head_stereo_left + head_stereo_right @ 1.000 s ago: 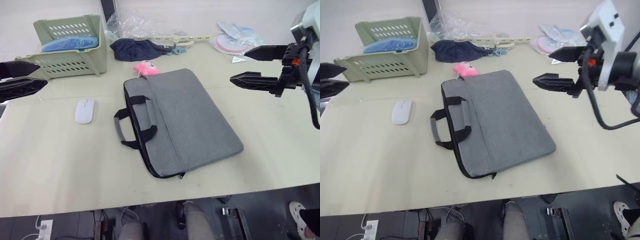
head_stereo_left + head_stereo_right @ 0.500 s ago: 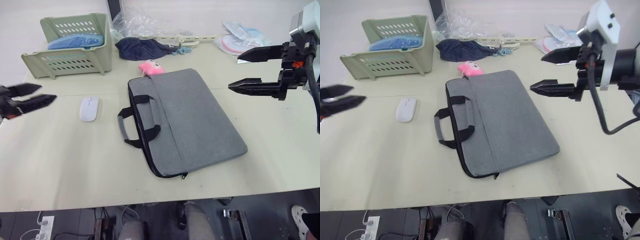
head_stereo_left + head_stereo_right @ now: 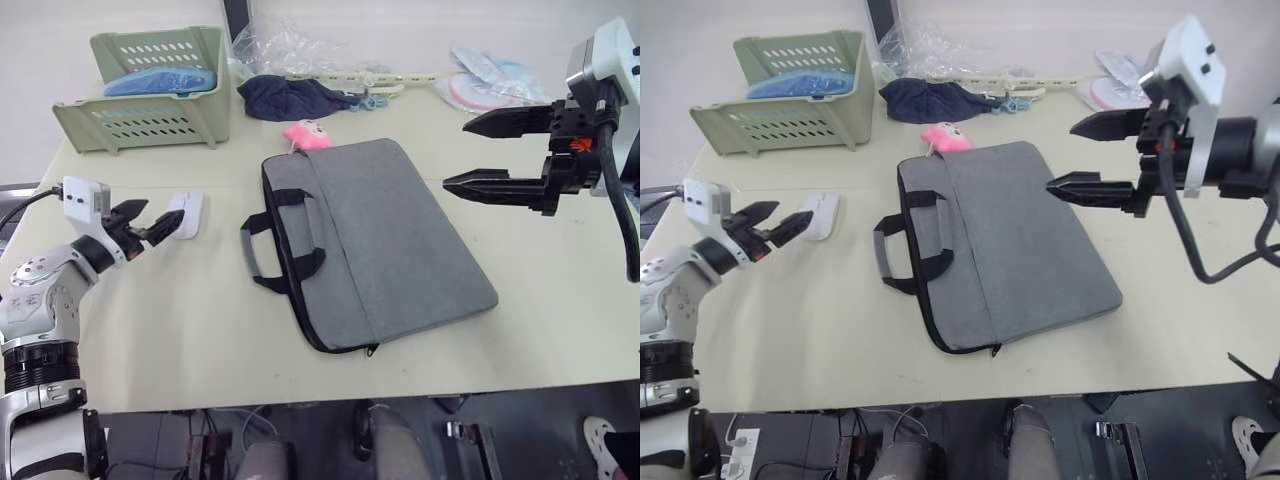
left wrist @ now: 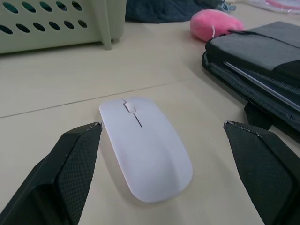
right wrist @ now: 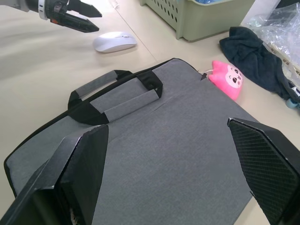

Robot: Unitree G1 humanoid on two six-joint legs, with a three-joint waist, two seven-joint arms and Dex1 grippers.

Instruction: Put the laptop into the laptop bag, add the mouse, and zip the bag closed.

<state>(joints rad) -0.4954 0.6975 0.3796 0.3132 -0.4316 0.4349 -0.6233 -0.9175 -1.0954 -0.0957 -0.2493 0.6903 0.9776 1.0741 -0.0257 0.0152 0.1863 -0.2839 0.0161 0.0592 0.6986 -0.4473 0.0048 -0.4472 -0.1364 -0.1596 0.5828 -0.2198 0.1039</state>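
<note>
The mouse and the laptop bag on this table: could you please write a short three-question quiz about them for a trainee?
1. True or false: the left claw is open, one finger on each side of the mouse.
2. What lies at the far corner of the laptop bag? A) a pink plush toy B) a stapler C) a mug
3. Fill in: the right claw hangs open above the far right part of the ____.

Key: 1 true; 2 A, the pink plush toy; 3 laptop bag.
</note>
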